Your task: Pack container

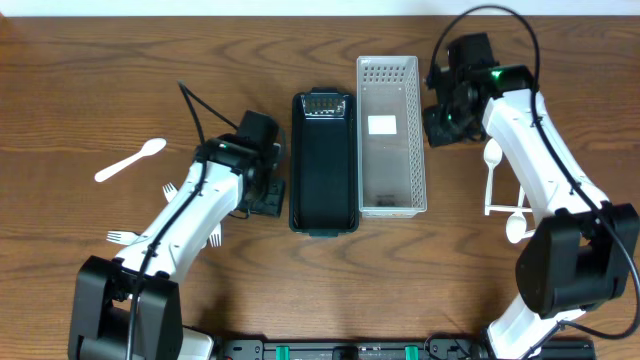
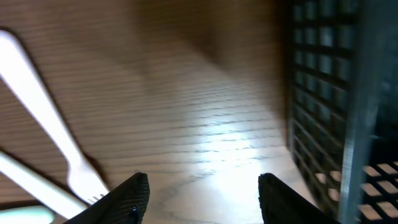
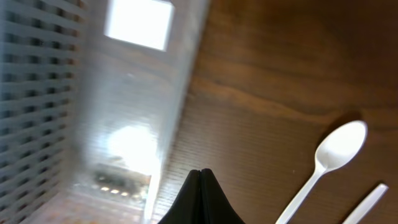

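**Desk:** Where do the containers sit?

**Photographer:** The black container (image 1: 322,165) lies mid-table, lengthwise toward the far edge. The clear basket (image 1: 391,135) is just beside it on its right, their long sides close together. Neither shows any cutlery in it.

**Desk:** And the arms?

**Photographer:** The left claw (image 2: 204,199) is low over the wooden table (image 1: 80,90), at the black container's left side, its latticed wall filling the right of the wrist view. The fingers stand apart with nothing between them. A white fork (image 2: 56,149) lies just to their left.

**Desk:** The right one?

**Photographer:** The right claw (image 3: 200,183) is pinched tight, tips touching and gripping nothing, at the basket's right wall. A white spoon (image 3: 329,155) lies on the table nearby, toward the right edge.
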Available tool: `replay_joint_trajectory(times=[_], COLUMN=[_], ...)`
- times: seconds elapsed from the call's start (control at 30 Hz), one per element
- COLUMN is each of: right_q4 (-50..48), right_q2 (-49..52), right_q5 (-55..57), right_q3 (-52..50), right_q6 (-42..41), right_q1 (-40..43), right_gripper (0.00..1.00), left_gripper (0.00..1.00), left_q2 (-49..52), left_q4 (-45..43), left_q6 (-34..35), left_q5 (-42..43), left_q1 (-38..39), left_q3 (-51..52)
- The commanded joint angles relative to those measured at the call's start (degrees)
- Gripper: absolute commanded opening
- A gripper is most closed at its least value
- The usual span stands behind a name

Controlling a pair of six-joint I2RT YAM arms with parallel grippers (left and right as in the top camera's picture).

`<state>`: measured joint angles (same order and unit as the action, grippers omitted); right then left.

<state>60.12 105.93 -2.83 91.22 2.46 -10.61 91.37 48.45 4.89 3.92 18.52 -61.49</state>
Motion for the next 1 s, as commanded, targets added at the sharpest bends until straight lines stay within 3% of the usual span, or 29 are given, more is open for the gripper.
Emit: replay_joint_trajectory(times=[0.0,0.4,0.67,0.97], right_q4=[2.51,13.49,9.66,9.53], right_q2=[-2.27,-2.08,-2.10,-2.10], right_q5=[-2.95,-4.96,-5.57,-6.88], right_q3=[2.12,-2.75,-10.69,-14.95], right_q6=[2.08,4.48,2.82,1.88], right_q1=[-3.15,-12.57,-17.49,-17.59], right_gripper=[0.01,0.02,0.01,0.01], left_gripper=[0.63,0.69,0.70,0.70], left_q2=[-1.73,-16.22,-23.91,-25.20], left_q4=[-0.13,-1.64,-1.75,-0.76], left_q6=[1.20,1.36,1.38,1.38], left_q5=[-1.86,-1.90,-2.05,-2.03], left_q1=[-2.91,-11.28,-11.72,-11.72], left_q3=[-1.07,-1.49,-1.49,-1.49])
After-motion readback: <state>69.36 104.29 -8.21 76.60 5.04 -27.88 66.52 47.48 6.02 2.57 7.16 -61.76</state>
